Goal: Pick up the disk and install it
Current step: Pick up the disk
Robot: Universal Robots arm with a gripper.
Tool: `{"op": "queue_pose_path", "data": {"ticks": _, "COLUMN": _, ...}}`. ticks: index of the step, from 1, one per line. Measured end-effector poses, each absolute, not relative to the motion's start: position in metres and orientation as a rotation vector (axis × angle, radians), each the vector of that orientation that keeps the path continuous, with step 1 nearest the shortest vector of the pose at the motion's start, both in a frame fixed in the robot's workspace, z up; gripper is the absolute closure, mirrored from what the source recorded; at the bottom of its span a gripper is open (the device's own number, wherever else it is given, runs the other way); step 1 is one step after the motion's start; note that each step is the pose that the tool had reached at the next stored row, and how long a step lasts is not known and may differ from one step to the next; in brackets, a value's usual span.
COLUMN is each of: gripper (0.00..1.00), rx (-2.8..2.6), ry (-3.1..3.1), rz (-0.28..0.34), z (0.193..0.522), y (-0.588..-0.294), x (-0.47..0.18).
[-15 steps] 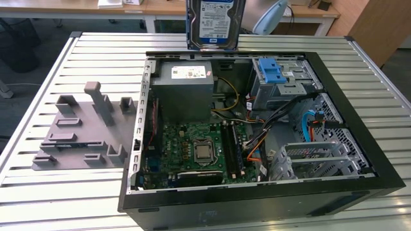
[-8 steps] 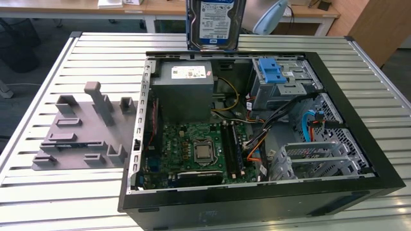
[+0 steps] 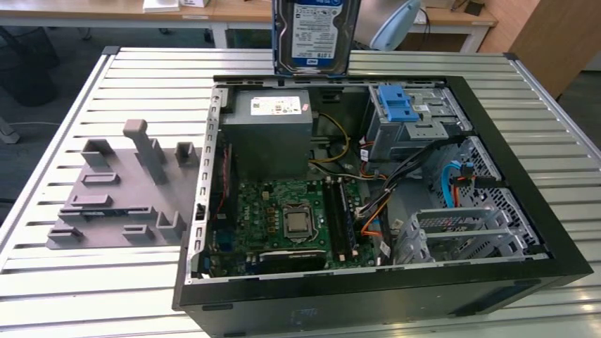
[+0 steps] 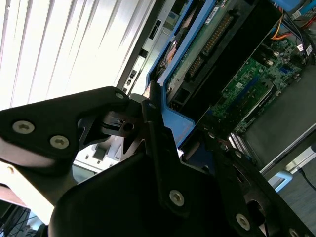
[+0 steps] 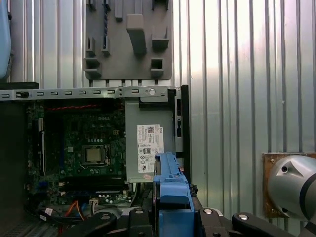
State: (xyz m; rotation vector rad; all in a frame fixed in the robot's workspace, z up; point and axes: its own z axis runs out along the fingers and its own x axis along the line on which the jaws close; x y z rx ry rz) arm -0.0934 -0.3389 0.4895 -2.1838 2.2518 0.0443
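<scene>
The disk (image 3: 314, 35) hangs upright in the air above the far rim of the open computer case (image 3: 511, 127), its blue-and-white label facing me in the exterior view. It sits roughly over the corner where the grey power supply (image 3: 267, 134) lies, and well apart from the drive cage (image 3: 427, 123) on the exterior view's right. In the first wrist view the hand (image 5: 173, 219) is clamped on the disk, its black fingers pressed against the blue side rail (image 5: 172, 182).

What worries me is that grip. The hand seems to bear on plastic rail rather than on the metal body, and the rail could flex or slide, letting the disk tilt or drop onto the motherboard (image 3: 281, 211) below. The cage also looks crowded: a bundle of cables (image 3: 423, 158) runs right beside it, and a corner of the disk could catch them or push them into the slot. Coming in slightly skewed, the rails might jam on the cage wall or knock the case rim. The grey fixture plate (image 3: 112, 204) on the slatted worktop (image 3: 56, 282) lies well out of the way.
</scene>
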Motion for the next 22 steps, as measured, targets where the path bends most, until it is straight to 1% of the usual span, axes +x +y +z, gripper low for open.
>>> {"op": "queue_pose_path", "data": {"ticks": 22, "gripper": 0.64, "rx": -2.184, "ry": 2.252, "rz": 0.044, "z": 0.4896, "y": -0.3440, "x": -0.0895}}
